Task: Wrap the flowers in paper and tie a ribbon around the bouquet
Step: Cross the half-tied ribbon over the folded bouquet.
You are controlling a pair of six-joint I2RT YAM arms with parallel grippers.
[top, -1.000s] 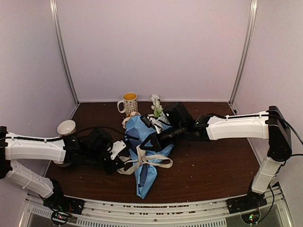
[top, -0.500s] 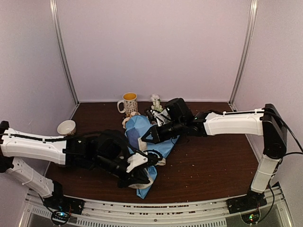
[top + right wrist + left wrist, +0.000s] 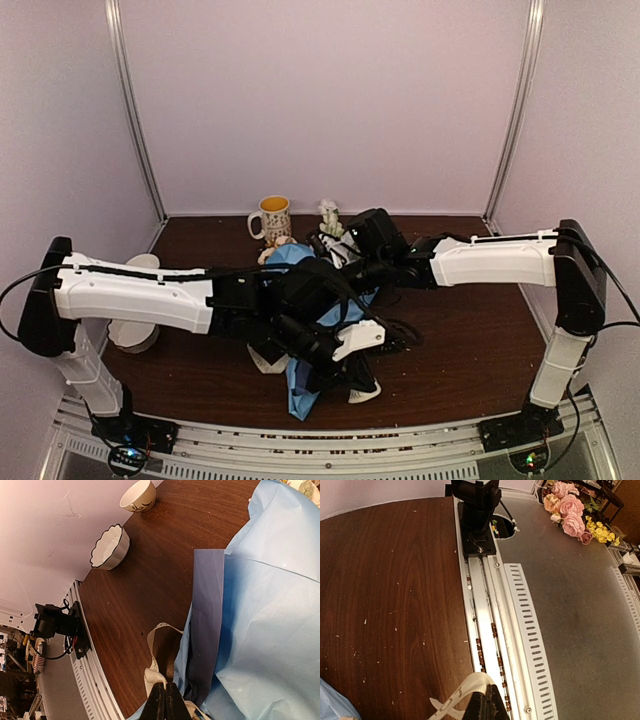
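The bouquet [image 3: 299, 388] lies on the brown table, a cone of light blue paper [image 3: 270, 610] with its point toward the front edge. White flowers [image 3: 328, 212] stick out at its far end. In the left wrist view my left gripper [image 3: 487, 694] is shut on a cream ribbon [image 3: 468, 689] end, raised well above the table beside the front rail. My left arm reaches over the bouquet and hides its middle from above. In the right wrist view my right gripper [image 3: 165, 686] is shut on another part of the ribbon [image 3: 158, 641], which loops on the wood at the paper's edge.
A patterned mug [image 3: 273, 216] stands at the back beside the flowers. A white scalloped bowl [image 3: 108, 548] and a small patterned cup [image 3: 138, 495] sit at the left of the table. The metal rail [image 3: 490, 605] runs along the front edge, with the right arm's base [image 3: 476, 502] on it.
My left arm has swung right and forward across the bouquet, carrying its ribbon end toward the front rail. The right gripper has stayed almost still, shut by the paper.
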